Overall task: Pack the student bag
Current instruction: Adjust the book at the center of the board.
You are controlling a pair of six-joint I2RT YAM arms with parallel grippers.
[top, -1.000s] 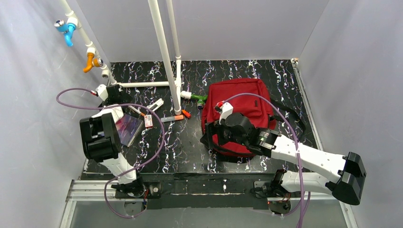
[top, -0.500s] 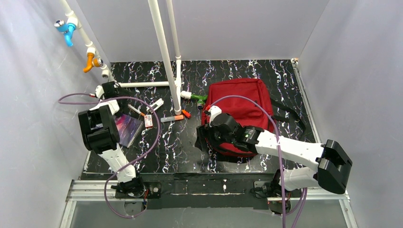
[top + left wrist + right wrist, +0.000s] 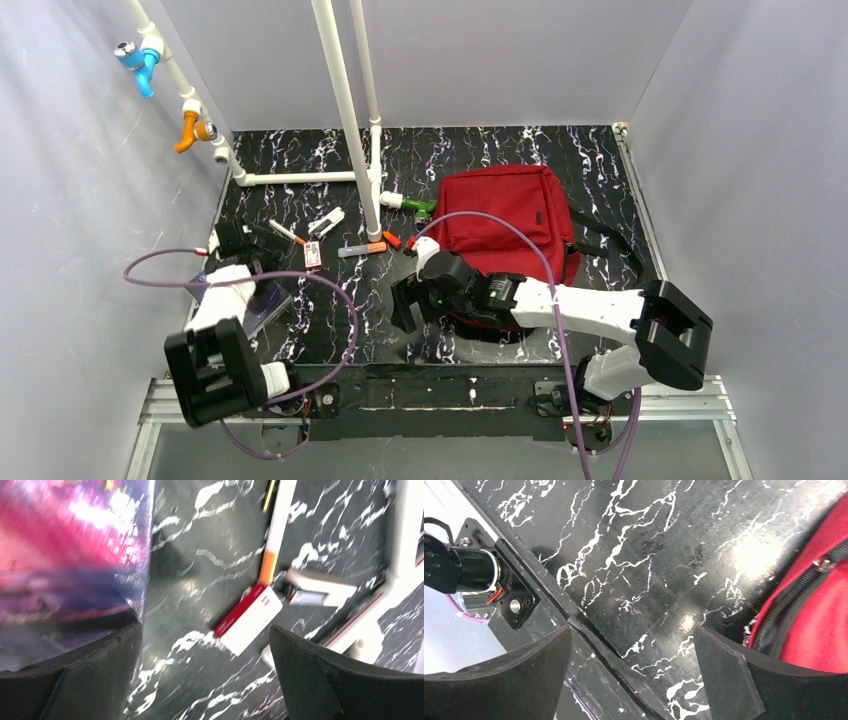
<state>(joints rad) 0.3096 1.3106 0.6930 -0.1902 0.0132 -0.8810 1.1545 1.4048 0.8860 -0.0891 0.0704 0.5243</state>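
Fabric of the student bag point(image 3: 510, 220) is soft, dark red, with black zipper trim; it lies flat on the right half of the glossy, white-veined black counter point(image 3: 500, 150). Left claw point(image 3: 205, 645) hangs spread above a small red-and-white box point(image 3: 247, 620), its print blurred, beside a shiny purple book point(image 3: 65, 540). Right claw point(image 3: 631, 650), spread and empty, sits just beside the bag's zipper.

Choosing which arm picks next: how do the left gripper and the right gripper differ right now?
The left gripper is over the purple book edge and a red-and-white card; the right gripper is over bare table beside the student bag zipper. The left gripper is at the table's left side; the right gripper is near the middle, by the bag's near-left corner. Both are open and hold nothing.
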